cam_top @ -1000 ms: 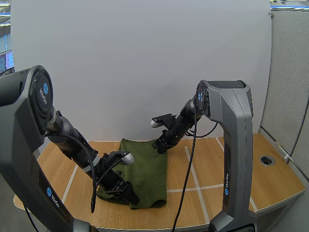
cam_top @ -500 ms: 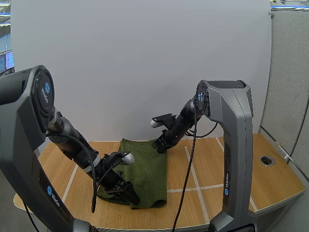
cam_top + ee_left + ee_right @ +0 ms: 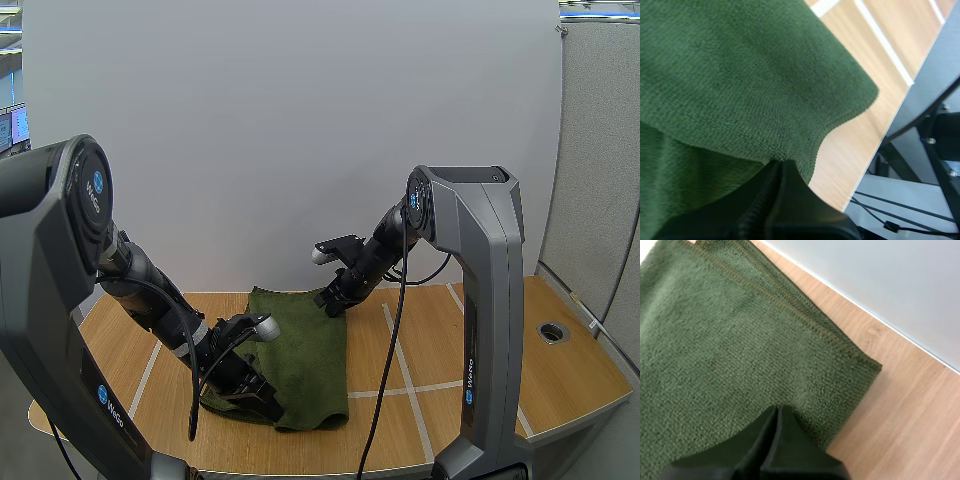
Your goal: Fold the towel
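1. Left pincer (image 3: 781, 169) is closed tight on the towel (image 3: 305, 350) — its two black fingers meet as one dark wedge, with the hemmed edge of the cloth nipped at the tips.
2. From that grip the upper layer of the green cloth stands clear of the layer beneath and throws a shadow on it. A rounded corner of the lifted layer hangs over the wood beside the pincer.
3. Right pincer (image 3: 777, 412) also has its fingers together as a single wedge, tips down on the towel just inside its far right corner. Whether any cloth is caught between them I cannot tell.
4. Around that corner the towel lies flat, and two stacked hemmed edges run along its far side — it is doubled there.
5. Towel sits on the wooden table (image 3: 430, 345), left of the middle, its long side running from far to near.
6. In the high view the left pincer is at the towel's near left edge and the right pincer at its far right corner, well apart, with the cloth between them.
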You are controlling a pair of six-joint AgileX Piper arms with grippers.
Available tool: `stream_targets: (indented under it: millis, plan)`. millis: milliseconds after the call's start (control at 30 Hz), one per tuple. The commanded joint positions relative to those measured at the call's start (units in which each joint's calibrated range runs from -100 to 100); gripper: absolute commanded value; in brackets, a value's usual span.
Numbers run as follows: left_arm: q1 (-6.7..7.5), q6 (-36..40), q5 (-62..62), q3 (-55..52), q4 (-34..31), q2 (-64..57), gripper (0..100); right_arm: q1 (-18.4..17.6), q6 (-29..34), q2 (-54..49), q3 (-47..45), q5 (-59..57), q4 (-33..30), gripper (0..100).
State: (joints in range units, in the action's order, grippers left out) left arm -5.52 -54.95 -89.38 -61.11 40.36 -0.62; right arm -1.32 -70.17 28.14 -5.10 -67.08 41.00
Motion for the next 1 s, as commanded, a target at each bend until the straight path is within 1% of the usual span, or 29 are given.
stream_targets:
  millis: [0,33,67,133,200,233,267,533,667,767,967]
  plan:
    - [0.17,0.9,-10.5,0.3,1.4,0.0,8,0.3,-0.3,-0.9,-0.2,0.5,0.3,0]
    - [0.17,1.8,-10.5,0.3,1.1,0.0,16,0.3,-0.3,-0.9,-0.2,0.5,0.3,0]
    - [0.17,2.1,-10.1,0.3,0.8,0.0,27,0.3,-0.3,-0.9,-0.2,0.5,0.3,0]
    - [0.17,3.5,-9.8,0.3,-0.1,0.0,56,0.3,-0.3,-0.9,-0.2,0.5,0.3,0]
    - [0.17,4.5,-9.8,0.3,-0.6,0.0,78,0.3,-0.3,-0.9,-0.2,0.5,0.3,0]
    - [0.17,5.1,-9.8,0.3,-0.6,0.0,88,0.3,-0.3,-0.9,-0.2,0.5,0.3,0]
    - [0.17,5.5,-10.2,0.3,-0.6,0.0,91,0.3,-0.3,-0.9,-0.2,0.5,0.3,0]
    - [0.17,5.8,-9.8,0.3,-0.4,0.0,90,0.3,-0.3,-0.9,-0.2,0.3,0.3,0]
    - [0.17,5.5,-9.8,0.3,1.2,0.0,87,0.3,-0.3,-0.9,-0.2,0.3,0.3,0]
    - [0.17,4.9,-9.6,0.3,1.7,0.2,87,0.3,-0.3,-0.9,-0.1,0.3,0.3,0]
    - [0.25,4.7,-9.8,0.3,2.2,4.4,87,0.3,-0.3,-1.6,0.3,0.3,0.3,0]
